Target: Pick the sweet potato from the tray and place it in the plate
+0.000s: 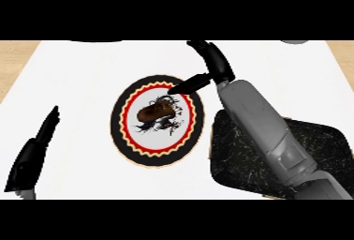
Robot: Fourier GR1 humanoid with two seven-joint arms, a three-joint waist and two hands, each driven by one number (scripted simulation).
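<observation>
A brown sweet potato (155, 111) lies on the white middle of a round plate (158, 155) with a black rim and a red and yellow ring. My right hand (216, 63) hovers over the plate's upper right rim, fingers relaxed and apart, its thumb (188, 85) pointing down-left toward the potato without touching it. Under my right forearm, to the right of the plate, sits a black speckled tray (321, 140) with nothing visible on it. My left hand (34, 150) rests at the lower left, fingers straight and up.
The plate and tray stand on a white counter top (83, 70) with wooden strips at the far left and right edges. Dark and grey shapes cut in at the top edge.
</observation>
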